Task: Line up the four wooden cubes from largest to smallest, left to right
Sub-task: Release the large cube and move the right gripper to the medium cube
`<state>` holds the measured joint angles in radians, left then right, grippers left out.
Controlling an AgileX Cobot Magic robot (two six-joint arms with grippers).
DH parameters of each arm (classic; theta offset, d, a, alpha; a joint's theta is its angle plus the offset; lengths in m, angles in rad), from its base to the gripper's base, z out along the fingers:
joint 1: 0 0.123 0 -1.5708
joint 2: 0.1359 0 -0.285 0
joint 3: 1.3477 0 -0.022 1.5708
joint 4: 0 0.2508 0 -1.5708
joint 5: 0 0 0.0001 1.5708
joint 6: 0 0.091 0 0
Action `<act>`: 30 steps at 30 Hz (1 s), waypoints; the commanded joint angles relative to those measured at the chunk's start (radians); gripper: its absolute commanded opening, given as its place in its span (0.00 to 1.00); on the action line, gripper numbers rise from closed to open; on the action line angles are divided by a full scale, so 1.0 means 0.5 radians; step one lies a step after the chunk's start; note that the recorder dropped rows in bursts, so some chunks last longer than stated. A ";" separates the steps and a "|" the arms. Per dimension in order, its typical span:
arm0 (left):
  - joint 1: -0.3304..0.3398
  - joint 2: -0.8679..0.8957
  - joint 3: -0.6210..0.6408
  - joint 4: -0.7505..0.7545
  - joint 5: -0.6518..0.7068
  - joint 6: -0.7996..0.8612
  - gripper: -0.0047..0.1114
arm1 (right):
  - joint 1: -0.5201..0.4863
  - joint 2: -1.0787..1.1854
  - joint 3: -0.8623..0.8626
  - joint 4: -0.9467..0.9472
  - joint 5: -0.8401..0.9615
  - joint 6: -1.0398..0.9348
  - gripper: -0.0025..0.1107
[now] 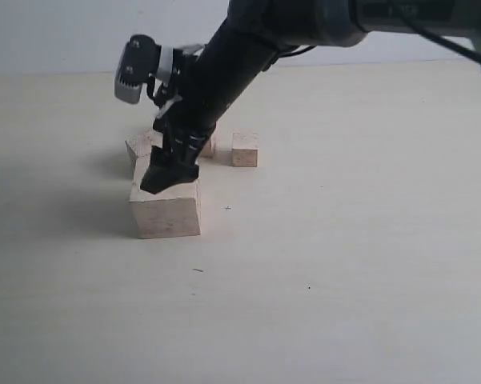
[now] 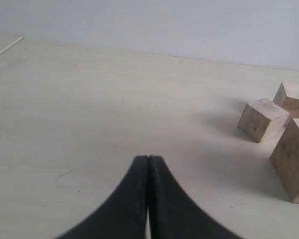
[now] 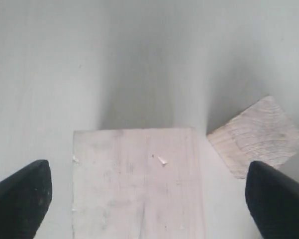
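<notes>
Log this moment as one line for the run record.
right gripper: open over largest cube, not gripping | left gripper: shut, empty | row: not yet formed

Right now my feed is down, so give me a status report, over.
Right gripper open, straddling the largest cube. Left gripper shut, clear of cubes. Smaller cube close at its corner.

The right pincer (image 1: 169, 182) stands spread over the big block (image 1: 166, 214), its fingers (image 3: 20, 199) set wider than the block, so a strip of bare table (image 3: 54, 99) shows between each finger and the block's sides. Just beyond one fingertip a smaller block (image 3: 256, 134) sits almost touching the big one's corner and narrows that side. Ahead of the closed left pincer (image 2: 148, 160) the tabletop lies open, with the blocks off to one side.
</notes>
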<state>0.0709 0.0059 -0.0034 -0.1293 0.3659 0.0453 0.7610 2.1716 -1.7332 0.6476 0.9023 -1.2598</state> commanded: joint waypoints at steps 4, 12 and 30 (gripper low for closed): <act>-0.010 -0.012 0.007 -0.002 -0.017 -0.003 0.04 | -0.020 -0.308 -0.021 -0.088 -0.260 0.499 0.95; -0.010 -0.012 0.007 -0.002 -0.017 -0.003 0.04 | -0.059 -0.285 -0.021 -0.985 -0.634 1.193 0.95; -0.010 -0.012 0.007 -0.002 -0.017 -0.003 0.04 | -0.470 0.072 -0.021 0.334 -0.423 -0.121 0.90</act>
<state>0.0709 0.0059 -0.0034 -0.1293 0.3659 0.0453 0.5597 2.1985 -1.7411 0.6737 0.6248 -1.1726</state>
